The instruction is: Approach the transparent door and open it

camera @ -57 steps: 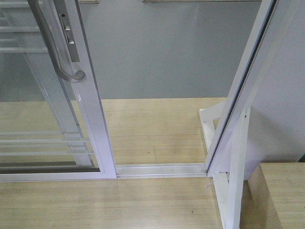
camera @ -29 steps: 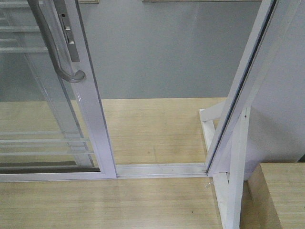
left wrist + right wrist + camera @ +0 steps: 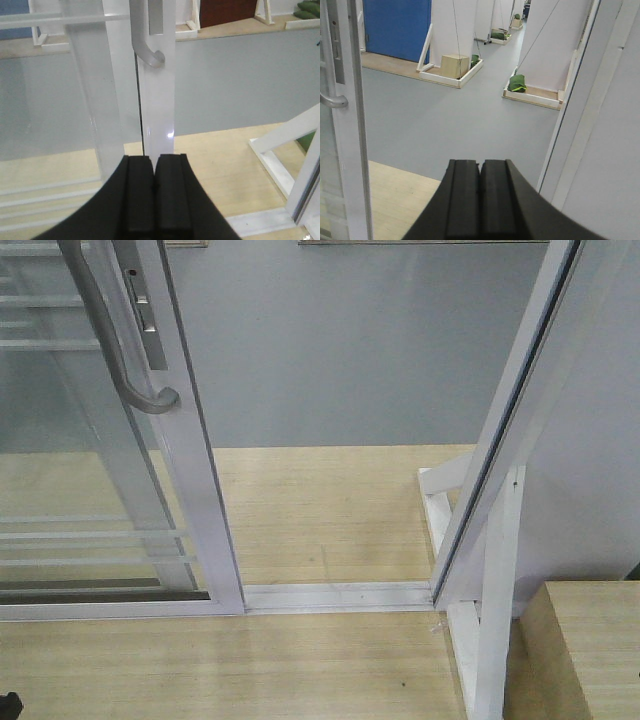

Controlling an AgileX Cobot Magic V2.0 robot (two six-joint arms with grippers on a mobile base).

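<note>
The transparent door (image 3: 90,470) stands at the left of the front view, slid aside, with a wide gap between its white edge stile (image 3: 195,490) and the right jamb (image 3: 500,440). Its curved grey pull handle (image 3: 128,365) hangs on the stile. In the left wrist view my left gripper (image 3: 154,159) is shut and empty, just in front of the stile (image 3: 156,100) and below the handle's lower end (image 3: 150,52). My right gripper (image 3: 480,163) is also shut and empty, facing the gap, with the stile (image 3: 350,125) and handle (image 3: 332,102) to its left.
A white floor track (image 3: 340,595) crosses the wooden platform. White bracing (image 3: 470,640) and a wooden box (image 3: 590,650) sit at the lower right. Beyond the gap lie grey floor, white partitions, a small wooden box (image 3: 455,65) and a green bag (image 3: 517,82).
A small dark part has come into the bottom-left corner of the front view. The door and the view itself have not shifted.
</note>
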